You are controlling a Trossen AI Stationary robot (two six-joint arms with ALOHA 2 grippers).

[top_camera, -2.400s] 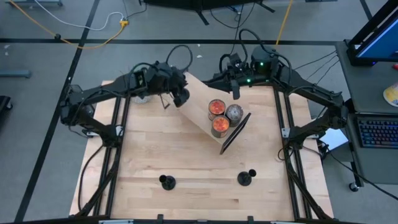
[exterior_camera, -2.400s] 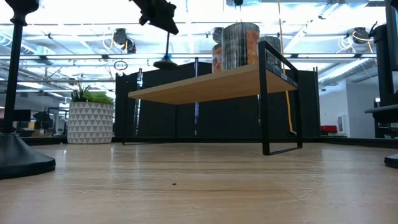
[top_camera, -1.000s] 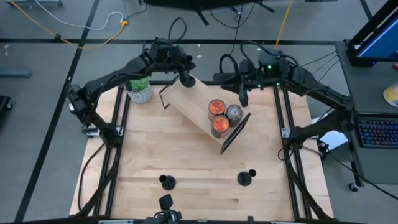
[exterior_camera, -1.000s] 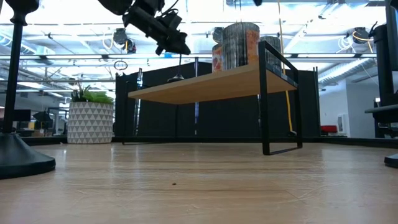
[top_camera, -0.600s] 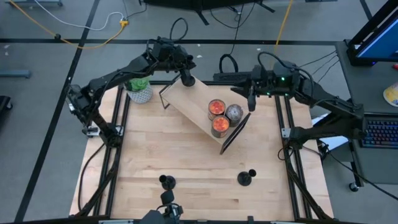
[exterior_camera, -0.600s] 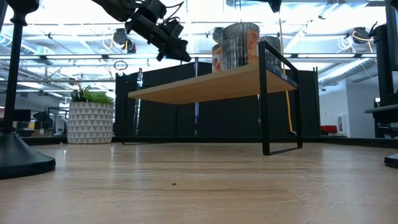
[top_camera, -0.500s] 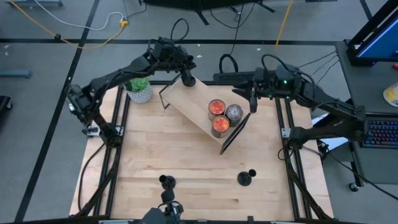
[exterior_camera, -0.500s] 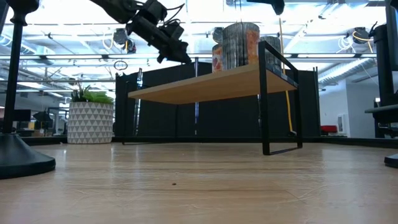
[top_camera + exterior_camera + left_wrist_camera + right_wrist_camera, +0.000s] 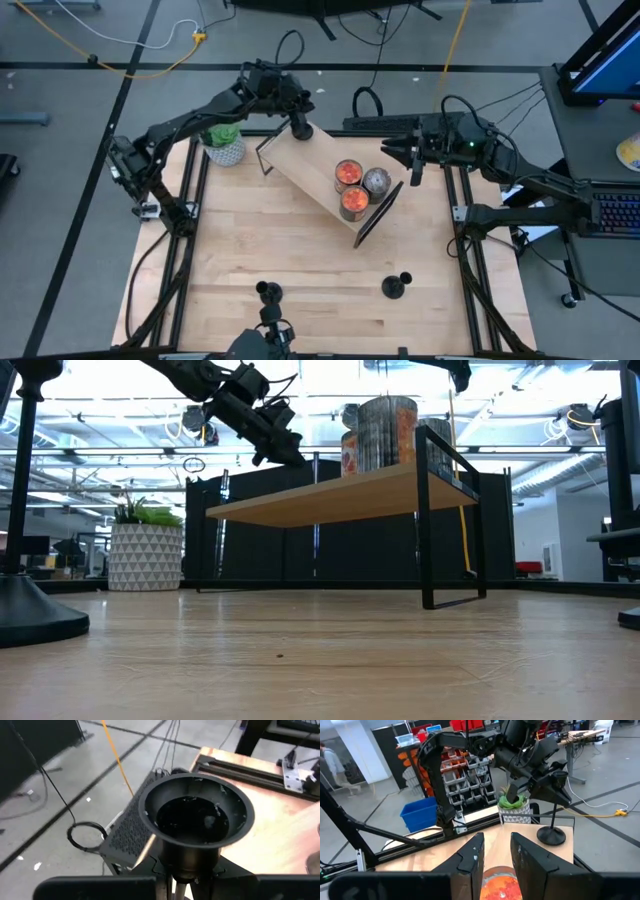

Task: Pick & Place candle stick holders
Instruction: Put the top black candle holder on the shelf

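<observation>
My left gripper (image 9: 298,127) is shut on one black candle stick holder over the far left corner of the raised wooden shelf (image 9: 312,168). The holder's top cup (image 9: 195,817) fills the left wrist view. Its stem (image 9: 554,817) and round base (image 9: 551,836) show in the right wrist view. Two more holders (image 9: 268,292) (image 9: 396,286) stand on their bases near the table's front edge. My right gripper (image 9: 411,165) hovers off the shelf's far right end. Its fingers stand slightly apart with nothing between them (image 9: 495,852). My left gripper pinches the holder's thin stem (image 9: 176,889) between its two fingers, just under the top cup. It comes slanting down from the far left. The holder stands upright with its base at the shelf's corner. I cannot tell whether the base touches the wood.
Three cans (image 9: 355,185) stand on the shelf's right half, beside its black end frame (image 9: 378,212). A potted plant (image 9: 224,145) sits at the table's far left corner. Bare wood lies between the shelf and the two front holders.
My right gripper has drawn back from the shelf toward the table's right edge, sinking a little and rolling slightly. My left gripper has sunk a little toward the shelf with the holder still upright in it.
</observation>
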